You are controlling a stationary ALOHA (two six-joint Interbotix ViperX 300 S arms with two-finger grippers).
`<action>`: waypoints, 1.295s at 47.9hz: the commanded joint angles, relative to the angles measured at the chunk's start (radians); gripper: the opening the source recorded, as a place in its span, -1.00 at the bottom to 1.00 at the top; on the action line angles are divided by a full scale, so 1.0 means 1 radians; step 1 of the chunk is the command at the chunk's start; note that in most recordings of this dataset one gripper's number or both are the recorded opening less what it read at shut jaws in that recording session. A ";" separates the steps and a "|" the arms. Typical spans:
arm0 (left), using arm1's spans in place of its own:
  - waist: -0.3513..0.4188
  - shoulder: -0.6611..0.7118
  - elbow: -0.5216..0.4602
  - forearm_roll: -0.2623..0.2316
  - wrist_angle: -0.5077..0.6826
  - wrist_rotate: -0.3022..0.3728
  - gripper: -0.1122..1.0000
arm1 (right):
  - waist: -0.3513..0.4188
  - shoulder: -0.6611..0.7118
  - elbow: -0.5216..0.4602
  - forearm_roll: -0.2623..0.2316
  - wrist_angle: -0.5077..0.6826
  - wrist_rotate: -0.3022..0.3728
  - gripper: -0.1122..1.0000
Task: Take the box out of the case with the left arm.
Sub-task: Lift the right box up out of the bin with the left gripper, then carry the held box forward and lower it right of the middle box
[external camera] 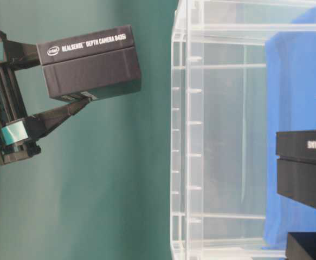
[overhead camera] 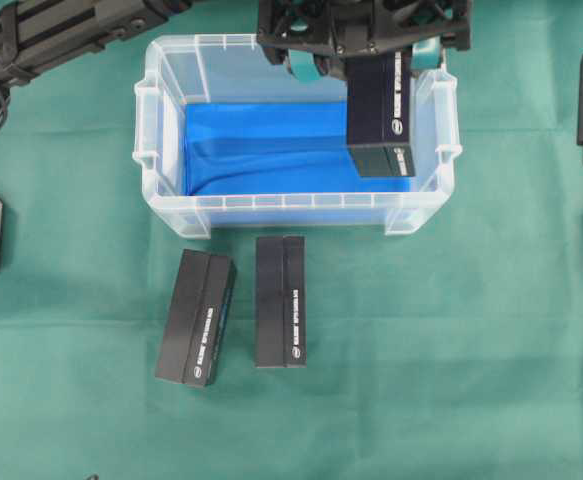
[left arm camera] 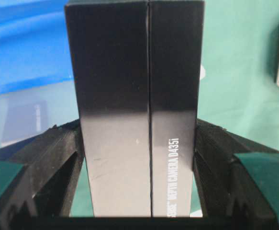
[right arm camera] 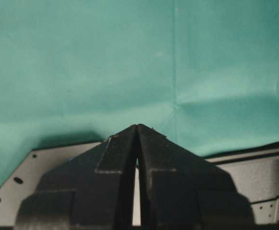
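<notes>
Holding box (overhead camera: 382, 110) clear above case (overhead camera: 171, 120), left pincer (overhead camera: 369, 58) pinching it by long sides, at 1 o'clock of overhead view. Lift step appears done; carry-out in hand. Next likely calls for swing past rim, lowering to green counter (overhead camera: 471, 350) beside two boxes (overhead camera: 196, 317) at 6 o'clock. Right pincer (right arm camera: 137, 128) pressed together, idle.

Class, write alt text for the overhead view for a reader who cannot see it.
The left gripper holds a black box above the right end of a clear case with a blue lining. Two more black boxes lie on the green cloth in front.
</notes>
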State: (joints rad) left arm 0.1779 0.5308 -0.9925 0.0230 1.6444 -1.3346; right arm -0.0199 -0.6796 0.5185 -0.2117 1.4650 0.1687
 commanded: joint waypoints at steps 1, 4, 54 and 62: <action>-0.025 -0.029 -0.020 0.002 -0.003 -0.003 0.32 | -0.002 -0.003 -0.011 -0.003 -0.003 0.002 -0.77; -0.040 -0.029 -0.021 0.002 -0.003 -0.006 0.32 | -0.002 -0.003 -0.011 -0.003 -0.005 0.002 -0.77; -0.336 -0.031 -0.008 0.012 -0.002 -0.337 0.32 | -0.002 0.003 -0.011 -0.003 -0.005 0.002 -0.77; -0.336 -0.037 0.008 0.012 -0.003 -0.337 0.32 | -0.002 0.003 -0.011 -0.003 -0.003 0.002 -0.77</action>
State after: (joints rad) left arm -0.1565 0.5308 -0.9771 0.0307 1.6444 -1.6705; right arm -0.0199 -0.6750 0.5185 -0.2117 1.4634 0.1672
